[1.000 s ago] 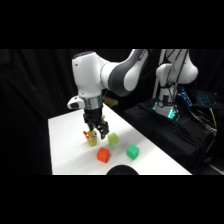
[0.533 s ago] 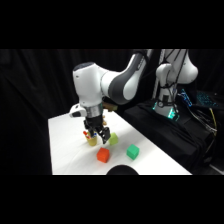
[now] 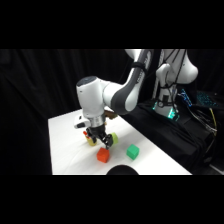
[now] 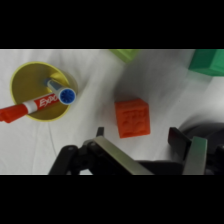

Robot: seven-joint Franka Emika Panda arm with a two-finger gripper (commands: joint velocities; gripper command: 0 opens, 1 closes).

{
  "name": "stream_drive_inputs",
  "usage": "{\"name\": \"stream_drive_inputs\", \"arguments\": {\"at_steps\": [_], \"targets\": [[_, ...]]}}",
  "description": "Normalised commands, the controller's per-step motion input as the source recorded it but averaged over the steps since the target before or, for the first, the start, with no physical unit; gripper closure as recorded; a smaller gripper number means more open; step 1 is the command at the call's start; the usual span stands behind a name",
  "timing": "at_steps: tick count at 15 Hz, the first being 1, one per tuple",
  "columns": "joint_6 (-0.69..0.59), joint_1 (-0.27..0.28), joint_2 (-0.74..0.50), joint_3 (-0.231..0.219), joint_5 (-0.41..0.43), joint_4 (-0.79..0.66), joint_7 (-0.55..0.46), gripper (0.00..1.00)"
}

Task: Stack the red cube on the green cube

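Observation:
The red cube [image 3: 103, 156] [image 4: 132, 118] rests on the white table near its front edge. To its right lies the green cube [image 3: 132, 152], which shows only as a corner [image 4: 209, 61] at the top right of the wrist view. My gripper [image 3: 101, 143] [image 4: 140, 142] hangs just above the red cube, open, with one finger [image 4: 100, 132] on the left of the cube and the other [image 4: 180, 142] on the right. Neither finger touches the cube.
A yellow cup [image 4: 42, 91] [image 3: 90, 140] holding a red marker [image 4: 31, 106] stands close to the gripper's left. A lime cube [image 3: 114, 136] [image 4: 125, 54] lies just beyond the red one. A dark round shape [image 3: 122, 170] sits at the table's front edge.
The arm has swung forward and down over the table, bringing the gripper from above the cup and lime cube to just above the red cube.

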Motion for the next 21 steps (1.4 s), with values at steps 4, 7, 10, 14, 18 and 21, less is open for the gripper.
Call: {"name": "stream_drive_inputs", "arguments": {"at_steps": [4, 7, 10, 14, 18, 21], "targets": [[0.12, -0.043, 0.16, 0.033, -0.179, 0.17, -0.12, 0.0], [0.07, -0.046, 0.16, 0.046, -0.136, 0.2, -0.13, 0.0], [0.02, -0.054, 0.16, 0.069, -0.095, 0.19, -0.14, 0.0], [0.0, -0.062, 0.13, 0.092, -0.058, 0.16, -0.14, 0.0], [-0.02, -0.074, 0.11, 0.092, -0.034, 0.16, -0.15, 0.0], [0.0, -0.083, 0.12, 0.076, -0.035, 0.17, -0.15, 0.0]]}}
